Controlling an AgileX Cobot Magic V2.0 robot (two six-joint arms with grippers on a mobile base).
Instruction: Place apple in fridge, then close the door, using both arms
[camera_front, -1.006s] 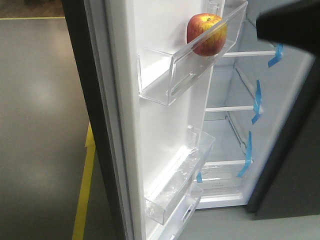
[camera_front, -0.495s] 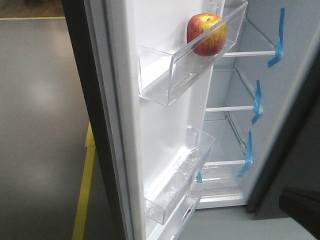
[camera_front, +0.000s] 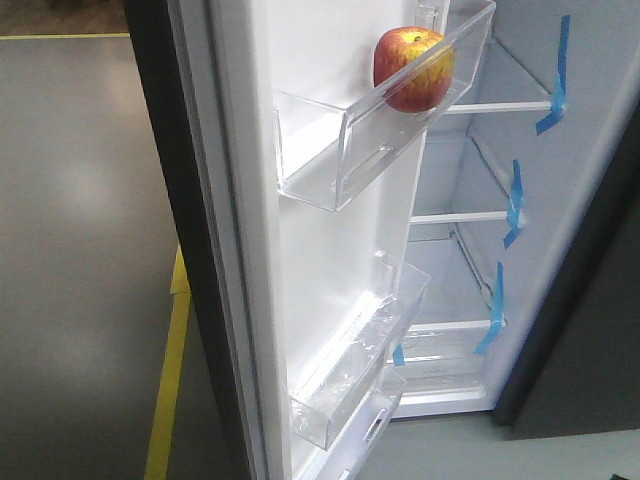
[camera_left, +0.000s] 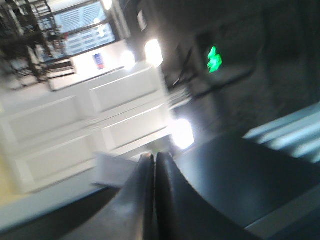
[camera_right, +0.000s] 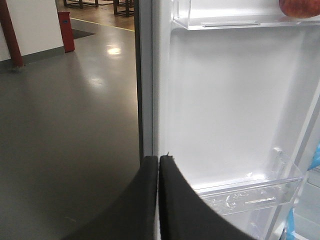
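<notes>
The round red and yellow apple (camera_front: 412, 68) sits in the top clear plastic bin (camera_front: 345, 160) on the white inner side of the tall door (camera_front: 330, 260). The door stands wide open. Behind it is the tall fridge (camera_front: 590, 130), white inside, with shelves and blue tape strips (camera_front: 515, 200). The left tool (camera_left: 154, 162) is pinched together and holds nothing. The right tool (camera_right: 158, 162) is pinched together too, pointing at the door's edge.

No legible text, brand or number anywhere; only a blurred green lit sign (camera_left: 214, 59) on a dark wall (camera_left: 280, 45), unreadable.
</notes>
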